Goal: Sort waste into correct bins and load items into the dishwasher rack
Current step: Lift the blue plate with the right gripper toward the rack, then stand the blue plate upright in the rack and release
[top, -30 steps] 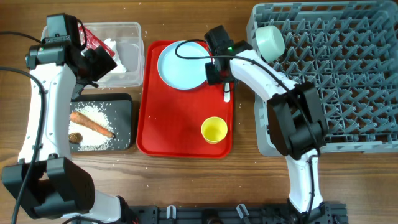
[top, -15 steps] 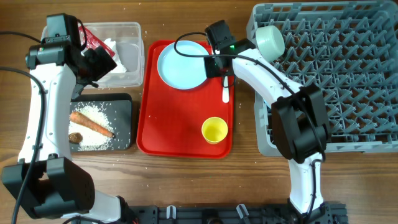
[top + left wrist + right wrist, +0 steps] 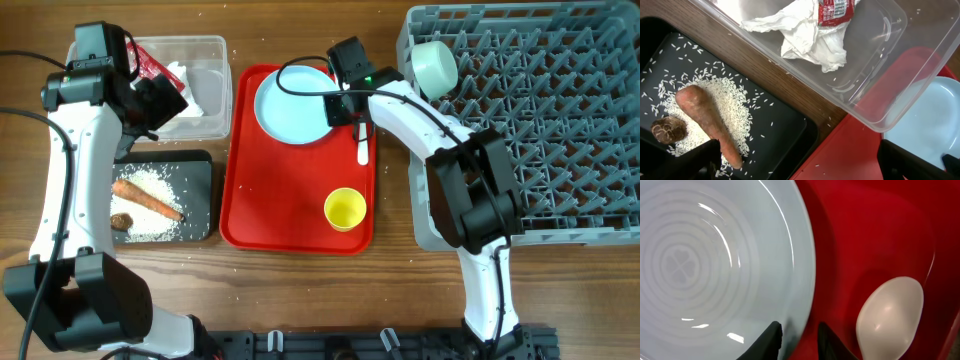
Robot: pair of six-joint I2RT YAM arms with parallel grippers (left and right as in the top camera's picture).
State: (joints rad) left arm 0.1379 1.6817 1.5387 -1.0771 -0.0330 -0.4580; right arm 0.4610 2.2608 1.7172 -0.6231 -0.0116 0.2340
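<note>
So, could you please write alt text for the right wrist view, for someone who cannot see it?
Close-up: the right gripper straddles the rim of a pale blue round plate, jaws apart. The plate lies on a red tray, with the bowl of a white plastic spoon beside it at lower right.

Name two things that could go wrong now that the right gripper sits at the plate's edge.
1. The right gripper straddles the plate only at its thin rim. So narrow a hold could slip, and the plate might tilt or drop back onto the red tray.
2. The spoon lies close beside the outer finger, so it could be knocked or dragged along.
</note>
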